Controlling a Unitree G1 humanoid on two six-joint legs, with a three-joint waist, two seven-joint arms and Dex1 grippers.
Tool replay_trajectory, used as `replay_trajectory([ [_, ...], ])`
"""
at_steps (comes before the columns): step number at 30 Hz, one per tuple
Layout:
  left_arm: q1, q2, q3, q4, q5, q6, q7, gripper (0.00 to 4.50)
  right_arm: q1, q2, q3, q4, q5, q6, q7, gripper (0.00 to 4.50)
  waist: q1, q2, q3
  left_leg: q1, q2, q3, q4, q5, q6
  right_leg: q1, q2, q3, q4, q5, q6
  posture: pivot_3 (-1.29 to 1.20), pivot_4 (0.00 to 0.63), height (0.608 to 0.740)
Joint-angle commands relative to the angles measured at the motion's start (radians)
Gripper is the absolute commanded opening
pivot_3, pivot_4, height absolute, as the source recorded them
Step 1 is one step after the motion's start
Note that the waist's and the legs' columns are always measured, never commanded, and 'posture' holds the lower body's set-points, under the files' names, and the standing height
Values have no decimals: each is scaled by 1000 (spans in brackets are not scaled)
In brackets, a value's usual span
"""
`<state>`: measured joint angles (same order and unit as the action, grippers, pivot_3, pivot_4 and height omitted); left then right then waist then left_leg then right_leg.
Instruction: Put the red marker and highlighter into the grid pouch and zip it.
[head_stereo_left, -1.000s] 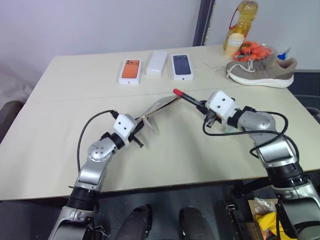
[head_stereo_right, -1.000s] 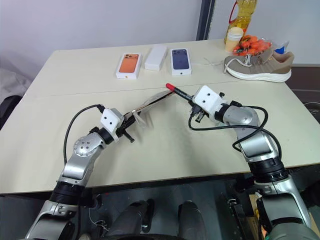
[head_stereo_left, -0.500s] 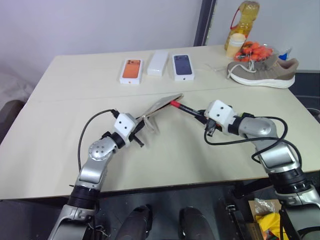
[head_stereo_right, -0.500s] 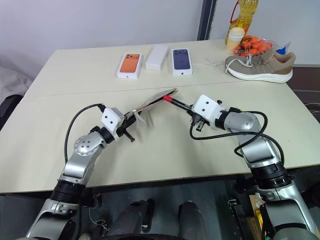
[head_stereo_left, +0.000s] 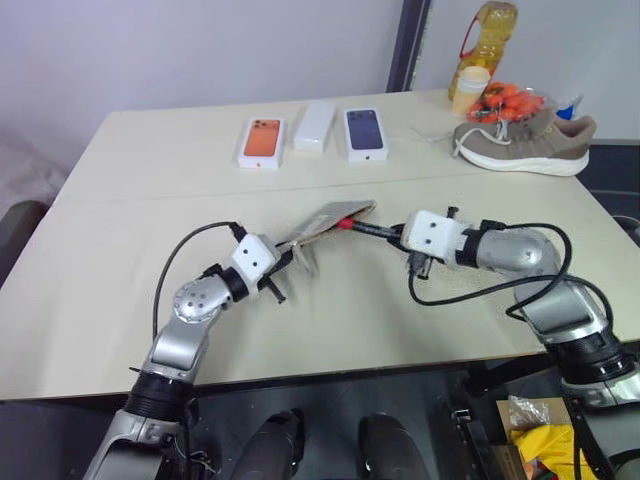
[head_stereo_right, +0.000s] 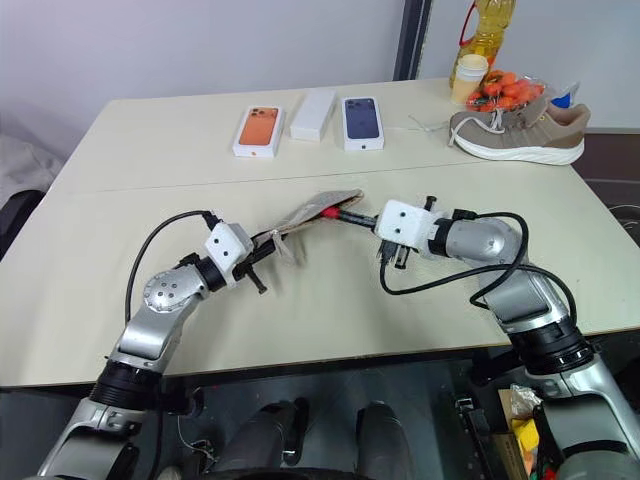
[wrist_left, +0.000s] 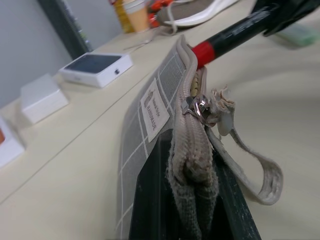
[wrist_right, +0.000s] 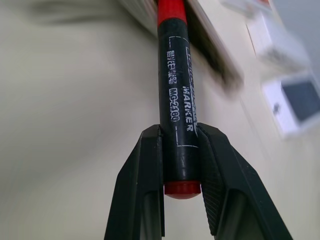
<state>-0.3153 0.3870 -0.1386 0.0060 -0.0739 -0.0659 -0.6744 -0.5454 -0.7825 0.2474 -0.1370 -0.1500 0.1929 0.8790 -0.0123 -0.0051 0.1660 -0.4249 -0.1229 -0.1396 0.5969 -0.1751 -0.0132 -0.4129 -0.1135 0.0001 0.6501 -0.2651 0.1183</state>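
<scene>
The red marker (head_stereo_left: 372, 229) lies nearly level above the middle of the bench (head_stereo_left: 130, 170), its black barrel clamped between the two black fingers (wrist_right: 145, 185) of the right hand (head_stereo_left: 398, 234). Its red front end is at the open mouth of the grid pouch (head_stereo_left: 325, 220) — whether the tip is already inside cannot be told. The pouch is held up off the bench, tilted, with the left hand (head_stereo_left: 288, 255) pinched shut on its near end. In the left wrist view the beige zipper pull (wrist_left: 197, 106) hangs beside the parted zipper, a white label (wrist_left: 154, 113) sits on the grey grid cloth, and a beige strap loop (wrist_left: 260, 170) droops from the zipper end. What lies inside the pouch cannot be seen.

A pale blue-green object (wrist_left: 300, 34), blurred, lies on the bench past the marker; it cannot be made out for certain.

Farther back stand three phone boxes in a row — an orange-fronted box (head_stereo_left: 261, 141), a plain white box (head_stereo_left: 314, 125) and a dark-blue-fronted box (head_stereo_left: 365, 133) — well apart from the pouch. At the far right corner lie a beige sneaker (head_stereo_left: 522, 141), a bag of orange-red items (head_stereo_left: 505, 100) behind it, and a bottle of yellow oil (head_stereo_left: 482, 45) with a pale cup (head_stereo_left: 468, 88) beside it. Nothing stands between the marker and the pouch mouth.
</scene>
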Motion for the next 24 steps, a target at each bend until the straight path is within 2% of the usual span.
replay_trajectory([
  [1, 0, 28, -17, -59, -13, -20, -57, 0, -48, -13, 50, -41, -68, -96, 31, 415, 1, 0, 0, 0, 0, 0, 0, 0, 0, 0, 0, 0, 0, 0, 0, 0, 150, 740],
  [6, -15, 55, -21, -57, -24, -22, -116, 0, -92, 28, 100, -17, -123, -170, 38, 415, 1, 0, 0, 0, 0, 0, 0, 0, 0, 0, 0, 0, 0, 0, 0, 0, 150, 740],
  [10, -17, 52, -13, -53, -23, -21, -123, 0, -92, 48, 94, -11, -124, -161, 46, 2422, 2, -1, 0, 0, 0, 0, 0, 0, 0, 0, 0, 0, 0, 0, 0, 0, 150, 740],
  [14, -8, 41, 1, -48, -24, -12, -103, 0, -79, 59, 24, -3, -116, -125, -18, 4433, 2, -1, 0, 0, 0, 0, 0, 0, 0, 0, 0, 0, 0, 0, 0, 0, 150, 740],
  [20, -6, -8, 11, -34, -25, -2, -45, 0, -5, 68, -131, -23, -21, 31, -64, 4433, 6, -1, 0, 0, 0, -1, 0, 0, 0, 1, 0, 0, -1, 0, 0, 0, 150, 740],
  [24, -23, -63, 9, 4, -2, -7, 22, 0, 85, 123, -295, -52, 74, 280, -141, 4433, 7, -1, 0, 0, 0, -1, 1, 0, 0, 1, 0, 0, -1, 0, 0, 0, 150, 740],
])
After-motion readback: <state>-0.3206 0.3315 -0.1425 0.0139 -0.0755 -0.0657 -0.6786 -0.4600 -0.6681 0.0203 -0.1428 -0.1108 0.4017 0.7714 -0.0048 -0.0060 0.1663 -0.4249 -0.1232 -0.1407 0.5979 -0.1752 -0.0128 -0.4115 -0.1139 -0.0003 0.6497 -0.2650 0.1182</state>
